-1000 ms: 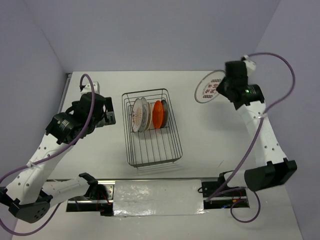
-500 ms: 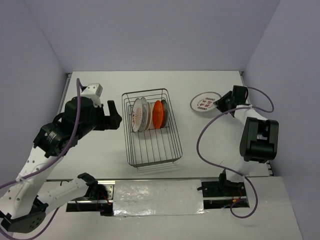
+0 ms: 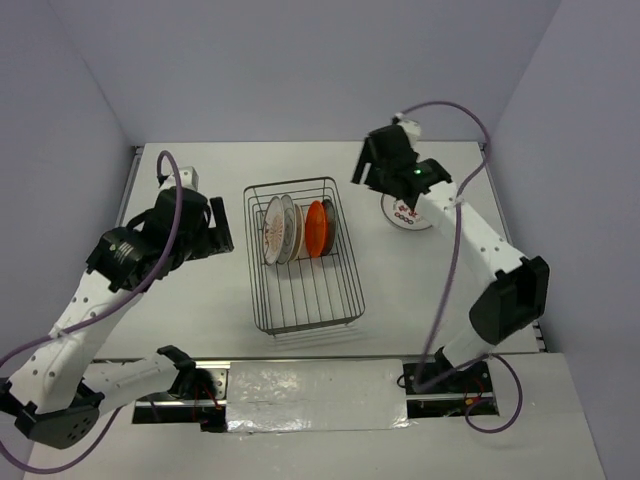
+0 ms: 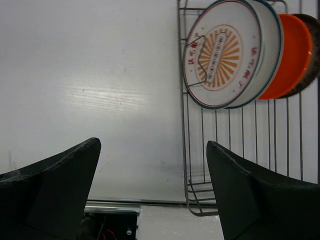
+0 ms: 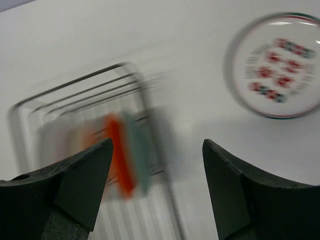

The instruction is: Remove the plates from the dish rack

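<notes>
Right arm (image 3: 470, 235): has left the white plate with red marks (image 3: 410, 215) flat on the worktop (image 3: 200, 300) at the far right and swung back toward the dish rack (image 3: 310, 300); left arm (image 3: 110, 270) has shifted only a little, left of the rack.

Dish rack: mid-worktop, long side running near to far; five plates stand on edge in its far half, close together.

Plates in rack, left to right: sunburst plate (image 4: 220, 52); teal-rimmed plate (image 4: 270, 55) close behind it; another pale plate; orange plate (image 4: 295, 47); dark brown plate (image 4: 315, 40), at the end nearest the right arm.

Right fingers (image 5: 157, 145): spread wide, nothing between them; wrist view smeared; above the worktop, between the set-down plate and the rack's far right corner.

Left fingers (image 4: 152, 145): spread wide, empty, facing the sunburst plate from beside the rack.

Step in hand, as judged: fetching the next plate; one unloaded, five to go.

Handling notes: come down from above; straddle a single rim, the dark brown plate being the likeliest for this arm; the orange plate stands close beside it, so seat the fingers narrowly; lift straight up clear of prongs and wires before swinging out; set down beside the first plate.
</notes>
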{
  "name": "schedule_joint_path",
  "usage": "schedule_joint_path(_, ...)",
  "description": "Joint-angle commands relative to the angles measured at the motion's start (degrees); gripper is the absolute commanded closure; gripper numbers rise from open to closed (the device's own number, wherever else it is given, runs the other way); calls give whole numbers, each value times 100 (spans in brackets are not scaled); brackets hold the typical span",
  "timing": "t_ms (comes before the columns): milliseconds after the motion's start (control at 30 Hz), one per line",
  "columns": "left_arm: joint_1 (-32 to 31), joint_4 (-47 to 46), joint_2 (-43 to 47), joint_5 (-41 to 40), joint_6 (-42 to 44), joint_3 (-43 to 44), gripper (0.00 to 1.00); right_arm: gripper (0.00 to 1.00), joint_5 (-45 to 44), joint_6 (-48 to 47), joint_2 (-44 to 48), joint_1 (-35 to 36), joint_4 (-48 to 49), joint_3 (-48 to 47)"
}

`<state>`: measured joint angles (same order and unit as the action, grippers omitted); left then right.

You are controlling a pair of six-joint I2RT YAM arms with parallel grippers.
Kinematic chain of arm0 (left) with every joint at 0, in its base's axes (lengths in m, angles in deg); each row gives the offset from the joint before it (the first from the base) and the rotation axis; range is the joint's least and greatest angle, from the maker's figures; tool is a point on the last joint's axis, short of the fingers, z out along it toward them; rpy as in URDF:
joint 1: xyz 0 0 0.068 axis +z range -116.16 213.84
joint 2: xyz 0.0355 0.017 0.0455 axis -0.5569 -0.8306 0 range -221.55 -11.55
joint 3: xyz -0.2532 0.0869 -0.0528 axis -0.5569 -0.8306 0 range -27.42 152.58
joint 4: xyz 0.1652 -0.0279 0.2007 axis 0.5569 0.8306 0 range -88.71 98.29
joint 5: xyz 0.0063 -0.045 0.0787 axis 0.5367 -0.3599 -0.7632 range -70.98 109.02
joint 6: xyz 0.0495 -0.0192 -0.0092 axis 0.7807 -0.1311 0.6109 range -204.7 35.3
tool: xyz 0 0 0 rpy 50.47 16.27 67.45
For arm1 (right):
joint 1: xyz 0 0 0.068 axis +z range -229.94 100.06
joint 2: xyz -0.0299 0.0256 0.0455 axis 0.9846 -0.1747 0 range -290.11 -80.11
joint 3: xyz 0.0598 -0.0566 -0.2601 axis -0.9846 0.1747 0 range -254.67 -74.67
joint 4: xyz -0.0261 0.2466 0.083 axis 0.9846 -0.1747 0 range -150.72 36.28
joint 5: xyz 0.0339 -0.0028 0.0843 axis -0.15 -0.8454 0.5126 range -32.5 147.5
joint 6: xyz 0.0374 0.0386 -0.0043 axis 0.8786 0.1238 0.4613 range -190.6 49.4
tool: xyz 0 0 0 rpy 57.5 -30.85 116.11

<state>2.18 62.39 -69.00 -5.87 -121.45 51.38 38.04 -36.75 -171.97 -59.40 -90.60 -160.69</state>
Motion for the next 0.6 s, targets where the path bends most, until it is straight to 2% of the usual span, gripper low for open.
schedule_joint_path(0, 28, 525, -248, -894, -779, 205, 0, 21, -849, -440, 502, 1483, -1224, -889)
schedule_joint_path(67, 37, 569, -363, -1009, -877, 214, 0, 26, -787, -440, 178, 1978, -1530, -1405)
schedule_joint_path(100, 28, 526, -381, -1036, -877, 214, 0, 34, -787, -466, 11, 2381, -1619, -1592)
schedule_joint_path(167, 46, 456, -433, -975, -747, 240, 1, 43, -874, -423, -560, 2709, -2013, -2231)
schedule_joint_path(333, 46, 306, -478, -790, -465, 232, 1, 45, -857, -300, -1571, 3290, -2541, -3384)
schedule_joint_path(567, 72, 271, -346, -737, -192, 12, 1, 55, -673, -308, -2398, 3308, -2622, -3782)
